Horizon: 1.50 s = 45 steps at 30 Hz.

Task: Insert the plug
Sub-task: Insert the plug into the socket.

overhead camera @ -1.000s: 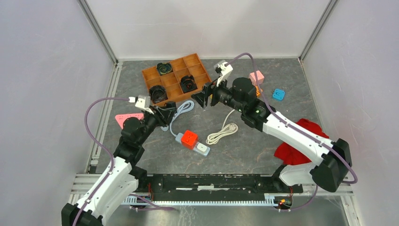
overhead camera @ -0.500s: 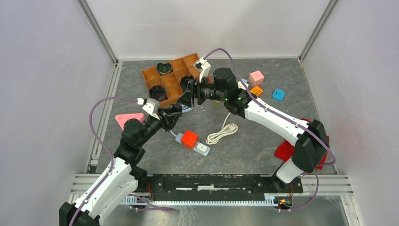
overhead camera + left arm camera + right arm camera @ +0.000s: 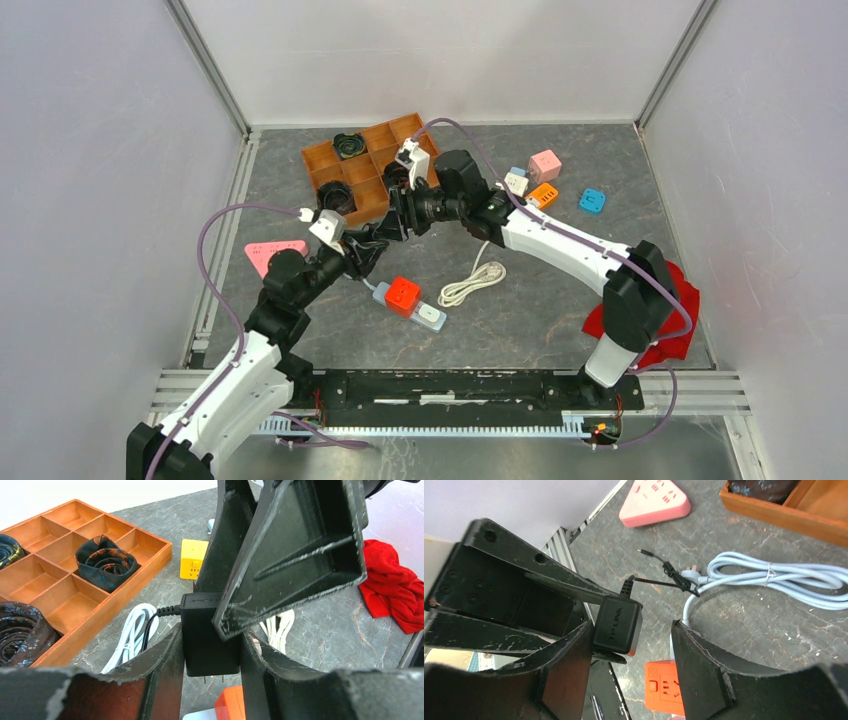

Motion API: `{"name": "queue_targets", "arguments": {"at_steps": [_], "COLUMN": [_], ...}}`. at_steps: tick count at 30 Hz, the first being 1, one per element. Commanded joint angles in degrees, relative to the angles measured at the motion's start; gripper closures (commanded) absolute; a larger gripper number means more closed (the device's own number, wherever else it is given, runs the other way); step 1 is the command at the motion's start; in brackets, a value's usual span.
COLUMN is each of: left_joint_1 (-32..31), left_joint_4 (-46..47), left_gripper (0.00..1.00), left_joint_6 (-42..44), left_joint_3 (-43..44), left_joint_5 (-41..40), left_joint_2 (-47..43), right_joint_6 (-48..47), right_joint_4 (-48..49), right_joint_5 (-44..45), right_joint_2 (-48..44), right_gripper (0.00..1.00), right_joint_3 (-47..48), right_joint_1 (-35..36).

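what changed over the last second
The right end effector swung left and now straddles the adapter, not yet clamped. The left end effector kept holding the adapter; the strip and tray stayed put.

The adapter plug (image 3: 207, 640) is matt black plastic with a smooth shell. The fingers (image 3: 160, 665) of the left gripper (image 3: 210, 632) are black plastic too, but rough, scuffed and whitened along their edges. The tabletop (image 3: 320, 625) looks like matt grey stone veined with paler lines, the tray (image 3: 145, 572) like smooth orange-brown wood, the rag (image 3: 395, 590) is crumpled red cloth, and the white cable (image 3: 132, 630) has a smooth, slightly glossy jacket.
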Motion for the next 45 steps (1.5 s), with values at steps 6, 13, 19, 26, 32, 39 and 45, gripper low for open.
{"name": "queue_targets", "arguments": {"at_steps": [6, 13, 19, 26, 32, 39, 45], "left_joint_1": [-0.56, -0.49, -0.5, -0.54, -0.41, -0.32, 1.27], "left_joint_4": [2.03, -2.39, -9.53, -20.35, -31.95, -35.4, -35.17], "left_gripper": [0.98, 0.64, 0.23, 0.0, 0.0, 0.02, 0.08], "left_joint_6": [4.08, 2.78, -1.39, -14.38, -19.94, -25.92, -30.82], "left_joint_3": [0.85, 3.04, 5.97, 12.55, 23.44, 24.14, 20.83], "left_joint_5": [1.9, 1.55, -4.09, -17.59, -18.55, -11.27, -3.83], "left_joint_2": [-0.28, -0.32, -2.85, -2.86, 4.68, 10.34, 14.1], "right_joint_6": [-2.53, -2.31, -6.05, -9.12, -13.91, -19.86, -21.66], "right_joint_4": [-2.16, 4.95, 4.99, 3.0, -1.46, 2.12, 7.63], "right_joint_5": [-3.74, -2.54, 3.52, 10.53, 18.04, 15.68, 11.3], "right_joint_2": [2.99, 0.65, -3.29, -10.91, -19.29, -23.92, -23.02], "right_gripper": [0.51, 0.99, 1.0, 1.0, 1.0, 1.0, 1.0], "right_joint_3": [4.85, 0.12, -1.19, -1.2, -0.5, -15.88, -27.93], "right_joint_1": [0.97, 0.92, -0.2, -4.56, -7.24, -7.2, -5.44]}}
